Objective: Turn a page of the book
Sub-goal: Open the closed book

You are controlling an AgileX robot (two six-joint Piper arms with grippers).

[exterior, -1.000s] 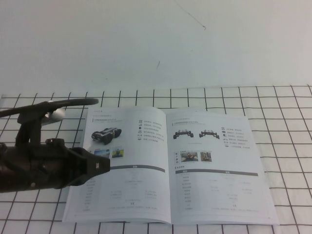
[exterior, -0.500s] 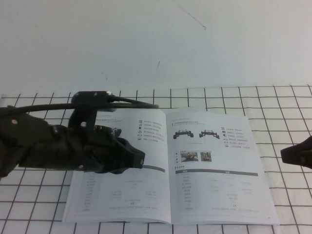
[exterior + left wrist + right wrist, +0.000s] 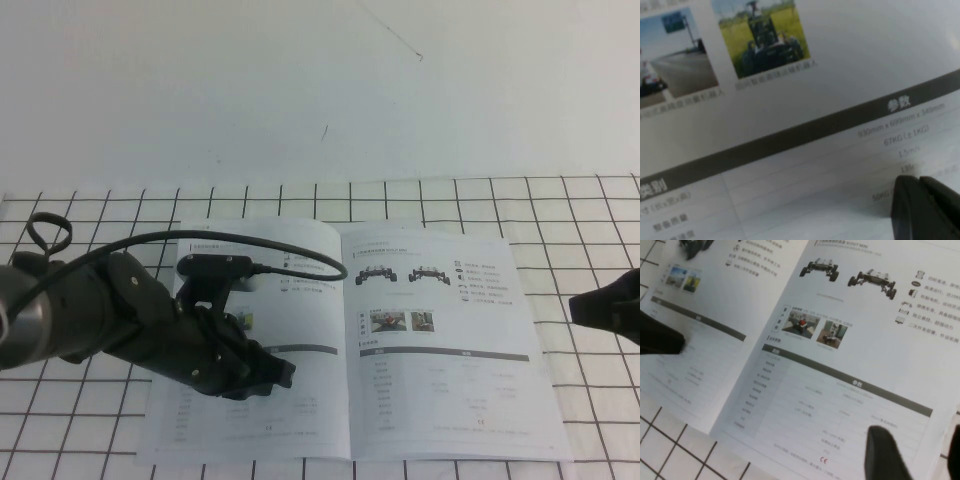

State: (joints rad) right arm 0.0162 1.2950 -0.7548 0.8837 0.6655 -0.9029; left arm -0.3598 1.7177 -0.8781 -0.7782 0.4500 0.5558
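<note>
The thin white glossy book (image 3: 350, 345) lies open and flat on the white black-gridded table mat (image 3: 590, 400), its spine running away from the robot so the two leaves spread left and right; its long axis as opened runs across the table. The thin glossy white page (image 3: 440, 340) bearing two black wheeled robots near its far edge is the right-hand leaf, lying flat, its free edge pointing toward the robot's right.

The black left gripper (image 3: 275, 375) sits low over the left-hand leaf, close to the grey bar of the spec table and near the spine; in the left wrist view its dark fingertips (image 3: 925, 207) lie pressed together just above or on the paper, and I cannot tell whether they touch it.

The black right gripper (image 3: 580, 310) hangs at the right edge of the high view, just beyond the page's free edge and apart from it; in the right wrist view its two dark fingers (image 3: 887, 452) stand spread, with nothing between them, above the page's near outer corner.
</note>
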